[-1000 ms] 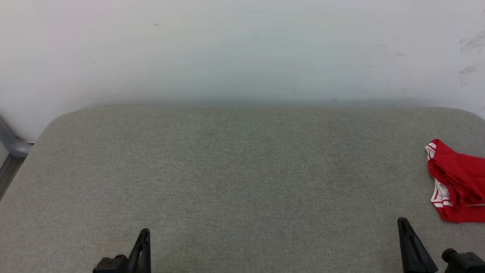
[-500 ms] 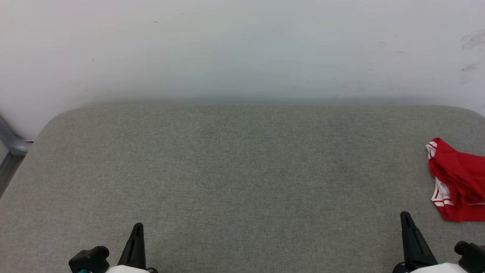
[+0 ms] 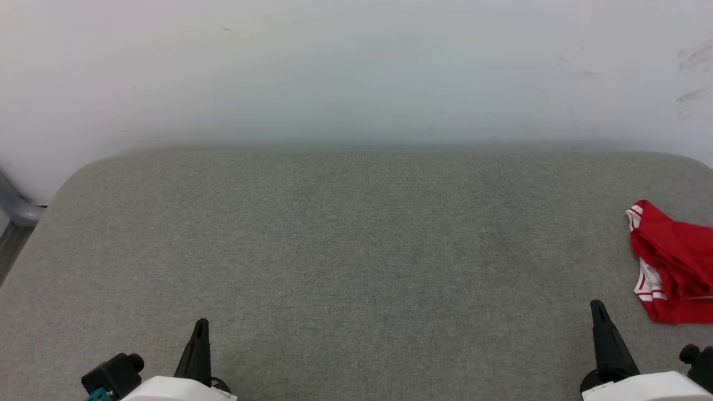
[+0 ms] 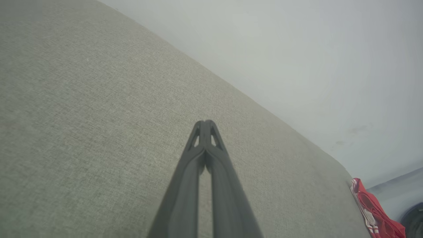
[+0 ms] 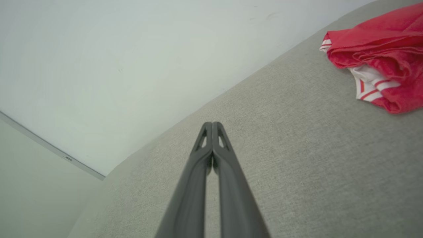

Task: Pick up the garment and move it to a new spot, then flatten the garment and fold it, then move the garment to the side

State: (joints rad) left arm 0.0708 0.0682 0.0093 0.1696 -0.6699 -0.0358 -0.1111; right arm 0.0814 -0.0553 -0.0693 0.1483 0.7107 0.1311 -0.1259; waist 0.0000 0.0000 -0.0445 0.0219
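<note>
My left gripper (image 3: pixel 200 324) and right gripper (image 3: pixel 597 306) have their fingers pressed together on nothing (parked low, I think). The crumpled red jersey (image 3: pixel 674 262) lies at the right edge of the grey padded table (image 3: pixel 356 250).

Your left gripper (image 4: pixel 205 123) and right gripper (image 5: pixel 212 124): dark grey tapered fingers (image 4: pixel 185 198), small triangular slots (image 4: pixel 197 141) near the tips. Wrist shells (image 3: pixel 640 387) white, smooth. Black knob (image 3: pixel 114 372) and teal tab (image 3: pixel 99 395) beside the left shell.

One garment (image 3: pixel 674 256) — two pincers (image 3: pixel 201 324) (image 3: pixel 597 306).
</note>
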